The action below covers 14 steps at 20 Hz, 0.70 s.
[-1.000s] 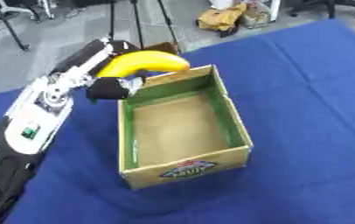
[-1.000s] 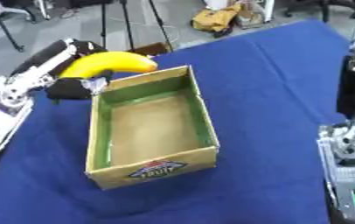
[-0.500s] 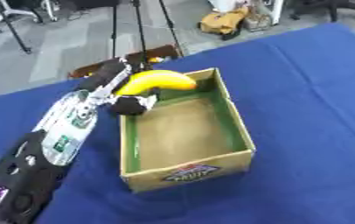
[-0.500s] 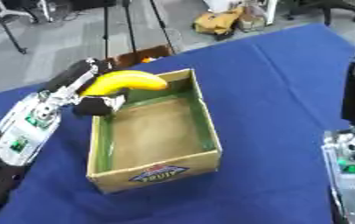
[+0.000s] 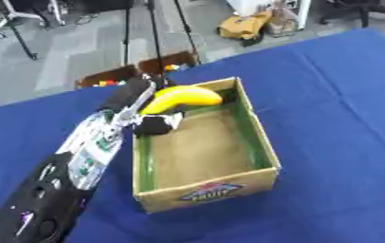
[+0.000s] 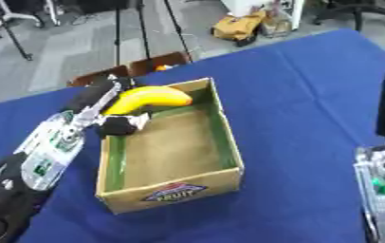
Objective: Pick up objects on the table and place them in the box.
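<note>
Banana (image 5: pixel 182 97), light, soft-skinned and bruisable, sits gripped near its left end by the left robot hand (image 5: pixel 154 122) above the box's (image 5: pixel 254 137) far-left corner.

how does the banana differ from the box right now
The banana is bright yellow and curved; the box is brown cardboard, straight-sided, with a green inner lining. The banana is held up in the left hand; the box rests on the blue table. The banana is far smaller, spanning only part of the box's width. Both sit together: the banana hovers over the box's far end.
</note>
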Motion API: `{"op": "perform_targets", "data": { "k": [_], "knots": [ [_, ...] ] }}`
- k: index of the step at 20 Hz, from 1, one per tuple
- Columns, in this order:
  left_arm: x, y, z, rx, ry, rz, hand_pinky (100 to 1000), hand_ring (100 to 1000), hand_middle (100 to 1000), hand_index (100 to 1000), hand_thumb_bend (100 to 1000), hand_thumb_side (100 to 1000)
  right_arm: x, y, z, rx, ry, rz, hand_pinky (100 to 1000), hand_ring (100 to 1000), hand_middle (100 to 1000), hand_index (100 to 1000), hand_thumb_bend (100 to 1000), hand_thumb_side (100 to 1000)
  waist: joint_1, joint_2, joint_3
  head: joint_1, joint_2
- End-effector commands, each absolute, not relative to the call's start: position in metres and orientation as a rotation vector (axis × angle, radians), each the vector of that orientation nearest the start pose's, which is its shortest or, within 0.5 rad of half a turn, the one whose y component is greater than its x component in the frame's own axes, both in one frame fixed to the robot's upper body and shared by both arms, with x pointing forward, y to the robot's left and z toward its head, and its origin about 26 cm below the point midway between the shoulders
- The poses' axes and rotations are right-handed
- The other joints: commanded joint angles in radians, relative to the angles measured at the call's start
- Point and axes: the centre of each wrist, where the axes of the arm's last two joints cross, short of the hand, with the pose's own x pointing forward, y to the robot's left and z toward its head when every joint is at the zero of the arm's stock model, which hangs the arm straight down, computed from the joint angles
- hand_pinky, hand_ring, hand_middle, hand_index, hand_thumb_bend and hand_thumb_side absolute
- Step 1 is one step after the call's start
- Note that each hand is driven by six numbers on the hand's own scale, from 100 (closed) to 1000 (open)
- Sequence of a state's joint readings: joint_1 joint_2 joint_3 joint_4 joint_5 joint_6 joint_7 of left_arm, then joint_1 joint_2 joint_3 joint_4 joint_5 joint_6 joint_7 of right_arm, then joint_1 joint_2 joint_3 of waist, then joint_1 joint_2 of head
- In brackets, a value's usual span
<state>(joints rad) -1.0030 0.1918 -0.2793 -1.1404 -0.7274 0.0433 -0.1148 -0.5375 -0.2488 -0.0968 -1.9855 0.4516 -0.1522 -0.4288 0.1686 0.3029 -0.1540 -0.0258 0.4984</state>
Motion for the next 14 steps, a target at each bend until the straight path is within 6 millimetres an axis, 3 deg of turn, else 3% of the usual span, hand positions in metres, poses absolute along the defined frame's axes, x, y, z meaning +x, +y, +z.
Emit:
{"op": "perform_targets", "data": {
  "k": [1, 7, 10, 13, 14],
  "knots": [
    [0.454, 0.114, 0.23, 0.735, -1.956, -1.157, 100, 185, 354, 513, 100, 374, 0.313, -0.245, 0.275, 0.948, 3.267, 0.08, 811, 853, 640, 924, 100, 1000, -0.012, -0.014, -0.001, 0.005, -0.014],
    [0.453, 0.103, 0.222, 0.692, -1.971, -1.14, 100, 195, 364, 526, 100, 390, 0.313, -0.245, 0.277, 0.942, 3.266, 0.08, 811, 853, 639, 924, 100, 1000, -0.013, -0.007, -0.004, 0.001, -0.007],
    [0.452, 0.099, 0.217, 0.676, -1.971, -1.143, 112, 246, 410, 566, 100, 415, 0.313, -0.245, 0.278, 0.938, 3.263, 0.082, 810, 853, 639, 924, 100, 1000, -0.015, -0.004, -0.005, 0.002, -0.004],
    [0.451, 0.096, 0.215, 0.655, -1.979, -1.157, 212, 328, 476, 633, 100, 479, 0.313, -0.245, 0.278, 0.936, 3.262, 0.084, 810, 853, 639, 924, 100, 1000, -0.015, -0.003, -0.005, 0.002, 0.002],
    [0.451, 0.095, 0.216, 0.649, -1.985, -1.165, 316, 422, 523, 686, 100, 563, 0.313, -0.244, 0.278, 0.935, 3.262, 0.084, 810, 853, 638, 924, 100, 1000, -0.015, -0.003, -0.005, 0.0, 0.003]
  ]
}}
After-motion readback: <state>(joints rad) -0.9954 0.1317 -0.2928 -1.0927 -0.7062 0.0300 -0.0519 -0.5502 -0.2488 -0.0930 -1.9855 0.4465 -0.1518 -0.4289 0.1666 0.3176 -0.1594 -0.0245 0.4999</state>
